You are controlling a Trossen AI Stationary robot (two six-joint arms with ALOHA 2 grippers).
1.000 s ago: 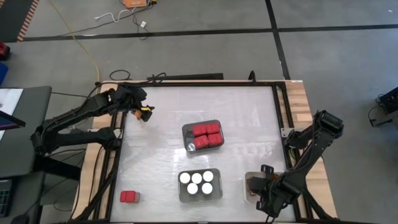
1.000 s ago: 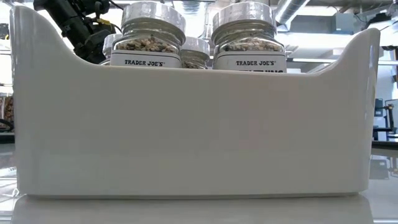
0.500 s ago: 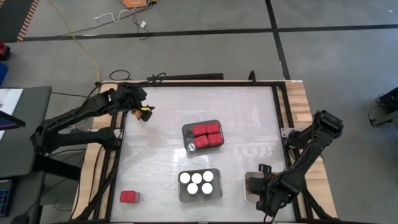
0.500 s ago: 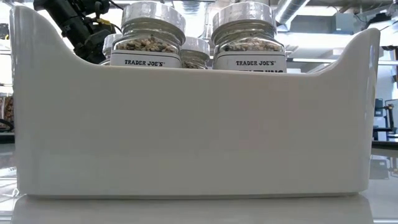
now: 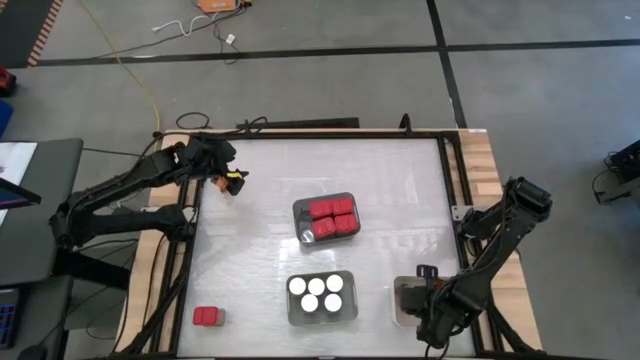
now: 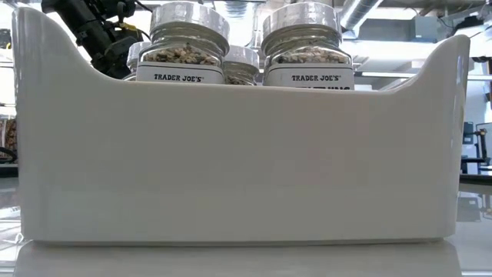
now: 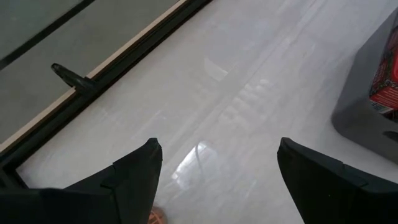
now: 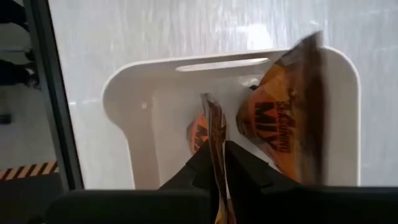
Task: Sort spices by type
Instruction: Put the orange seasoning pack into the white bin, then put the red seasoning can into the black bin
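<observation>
Right wrist view: an orange-brown packet (image 8: 214, 134) is pinched edge-on between the right hand's (image 8: 219, 163) narrow fingers over a white tray (image 8: 121, 99) already holding another packet (image 8: 283, 121). The left hand (image 7: 217, 168) is spread wide, empty, above the counter (image 7: 249, 93).

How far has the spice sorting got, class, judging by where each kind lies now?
Done: red boxes fill the grey tray; five jars share another. In hand: the right gripper, over the white tray, pinches a packet beside one already inside. Left: one red box alone near the table's edge. The left gripper waits open.
</observation>
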